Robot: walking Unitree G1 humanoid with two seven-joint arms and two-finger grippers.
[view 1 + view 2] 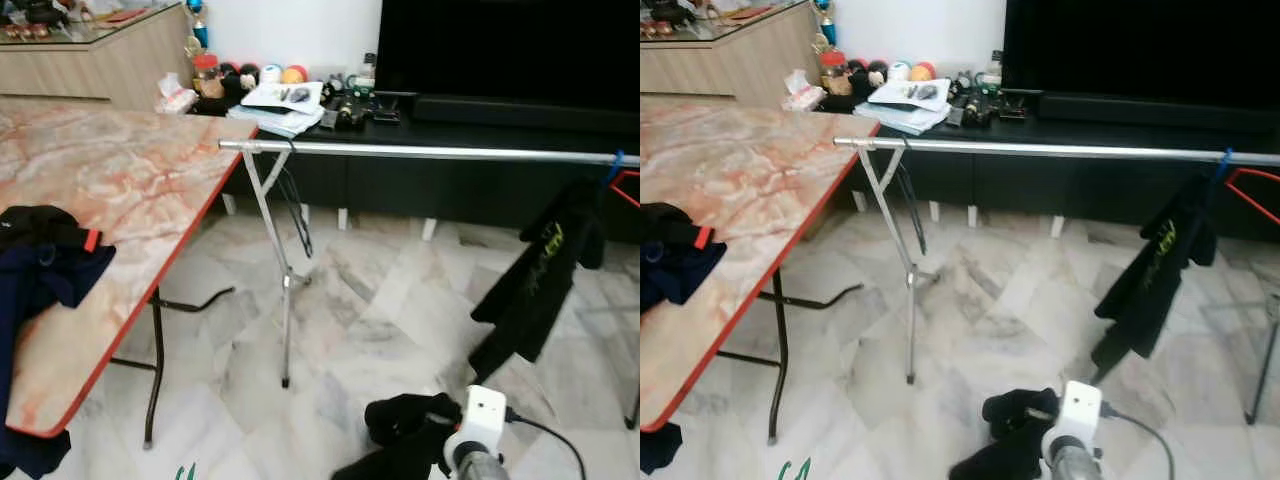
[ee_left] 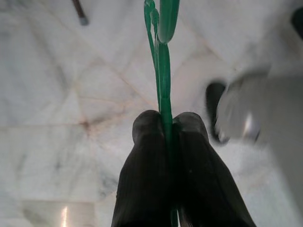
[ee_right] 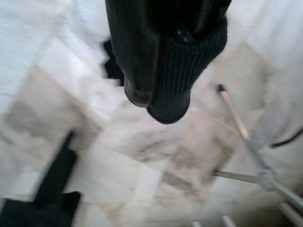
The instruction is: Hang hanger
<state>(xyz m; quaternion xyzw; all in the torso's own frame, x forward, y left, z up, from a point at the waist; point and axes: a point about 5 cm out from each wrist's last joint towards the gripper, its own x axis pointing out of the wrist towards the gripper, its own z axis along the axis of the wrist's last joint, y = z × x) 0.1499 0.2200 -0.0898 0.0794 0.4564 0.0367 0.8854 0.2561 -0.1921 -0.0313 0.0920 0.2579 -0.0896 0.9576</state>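
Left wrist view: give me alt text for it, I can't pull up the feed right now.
The left hand has its two black fingers closed on a thin green hanger, which runs out past the fingertips above a pale marble floor. A blurred silver-white part of the robot sits at one edge.

dark clothes (image 1: pixel 40 260) on marble table (image 1: pixel 110 180)

The thin plastic hanger (image 2: pixel 163 71) is green, clamped between the two black fingers (image 2: pixel 147 161) of the left gripper (image 2: pixel 166 124). The folding table top (image 1: pixel 110 190) is cream marble-patterned with orange-pink veining and a red edge. The clothing heap (image 1: pixel 40 260) on it is black and navy with a red tab. The horizontal rail (image 1: pixel 420 151) is silver metal. The hanging garment (image 1: pixel 540 270) is black with yellow-green print. The floor tiles (image 1: pixel 370 300) are white-grey marble.
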